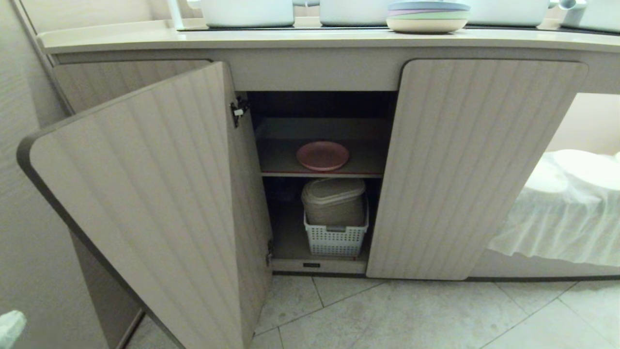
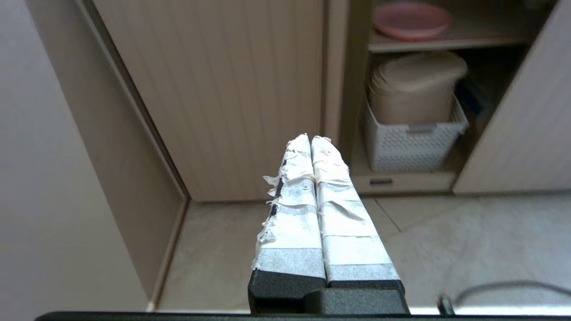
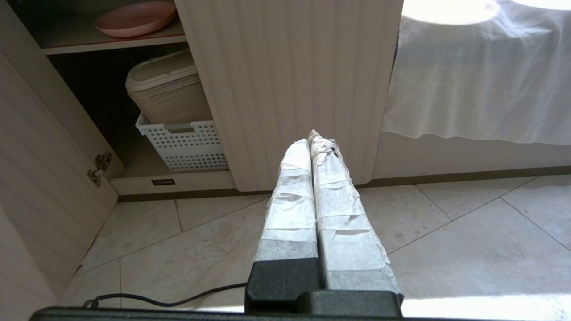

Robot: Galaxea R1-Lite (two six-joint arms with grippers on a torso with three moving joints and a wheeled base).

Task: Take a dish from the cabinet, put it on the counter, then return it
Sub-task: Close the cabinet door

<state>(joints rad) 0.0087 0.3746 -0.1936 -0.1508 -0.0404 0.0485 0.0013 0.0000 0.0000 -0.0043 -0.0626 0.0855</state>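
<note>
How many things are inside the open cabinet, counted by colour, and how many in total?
Pink: 1, the dish on the upper shelf.
Beige: 1, a stack of nested containers standing in the basket.
White: 1, a perforated basket on the lower shelf.
Total: 3 inside the cabinet.

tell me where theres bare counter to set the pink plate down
The counter is bare along its front strip and at its left end, left of the white pots. It is crowded toward the back, where the pots and the stack of pastel plates sit. The dish lies alone on the cabinet's upper shelf.
</note>
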